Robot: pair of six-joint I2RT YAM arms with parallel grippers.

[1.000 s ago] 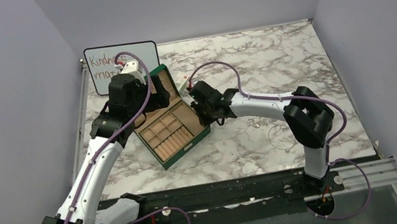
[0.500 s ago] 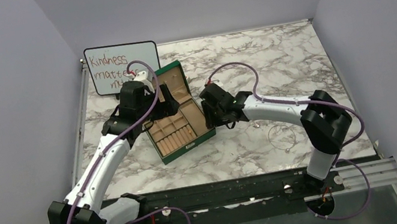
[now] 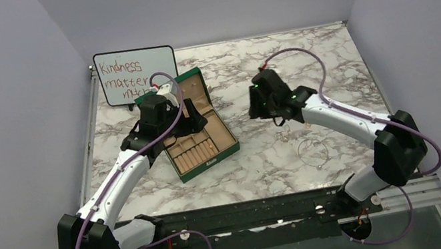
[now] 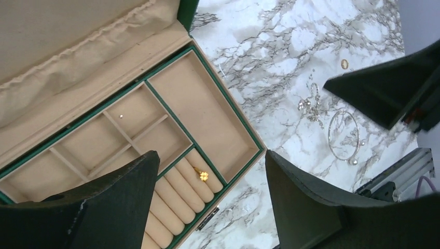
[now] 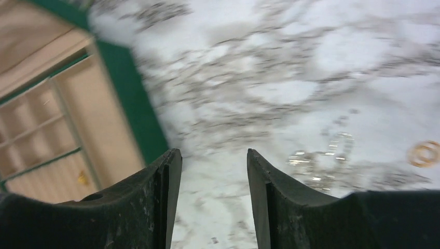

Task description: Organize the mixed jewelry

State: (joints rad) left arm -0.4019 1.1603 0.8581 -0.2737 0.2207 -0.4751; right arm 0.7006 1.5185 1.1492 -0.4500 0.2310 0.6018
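Both jaws wide and empty: left gripper (image 4: 207, 166) hovers over the open box (image 4: 230, 98), one gold ring (image 4: 202, 175) seated on its rolls; right gripper (image 5: 212, 155) hangs near the silver bits (image 5: 311, 158) and wire loop (image 4: 343, 135) loose on the table (image 4: 290, 46), likely for collecting next.

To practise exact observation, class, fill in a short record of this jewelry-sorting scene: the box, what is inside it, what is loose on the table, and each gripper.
Box: green jewelry box, lid open, tan compartments
Inside: gold ring on the ring rolls; tiny pale piece in a small compartment
Loose on marble table: silver cluster, wire loop, gold band
Left arm: left gripper open, empty, over the box
Right arm: right gripper open, empty, over marble beside the box
Behind: whiteboard
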